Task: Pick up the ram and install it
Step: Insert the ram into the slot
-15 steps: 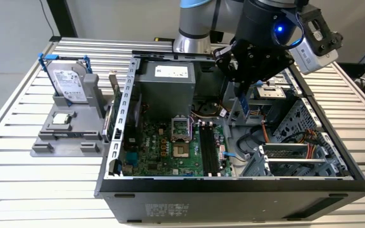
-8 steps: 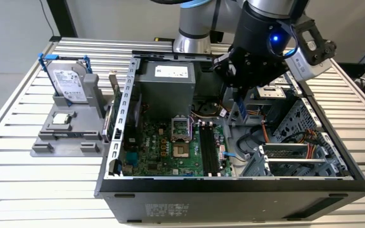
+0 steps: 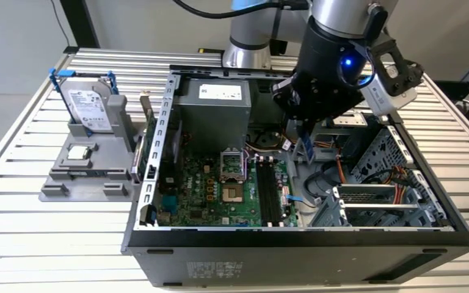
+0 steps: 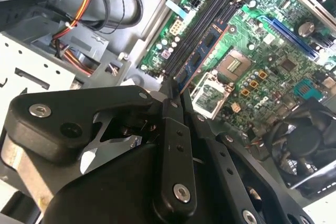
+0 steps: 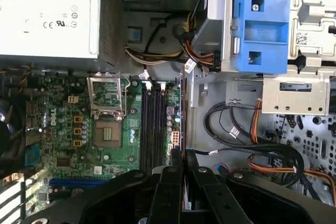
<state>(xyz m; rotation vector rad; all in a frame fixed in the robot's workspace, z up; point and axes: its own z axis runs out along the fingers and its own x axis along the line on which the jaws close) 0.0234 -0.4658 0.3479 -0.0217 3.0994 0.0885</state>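
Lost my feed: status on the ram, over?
Gripper shut on the ram. Ram over the motherboard, beside the memory slots, not seated. No cable across slots.

"DELL" can be read on the motherboard; the big white label (image 5: 47, 9) on the grey power box (image 5: 107, 22) has small black signs, and the white label (image 3: 88, 107) on the hard drive (image 3: 96, 84) and the sticker (image 3: 218, 268) on the case (image 3: 316, 259) carry tiny print.
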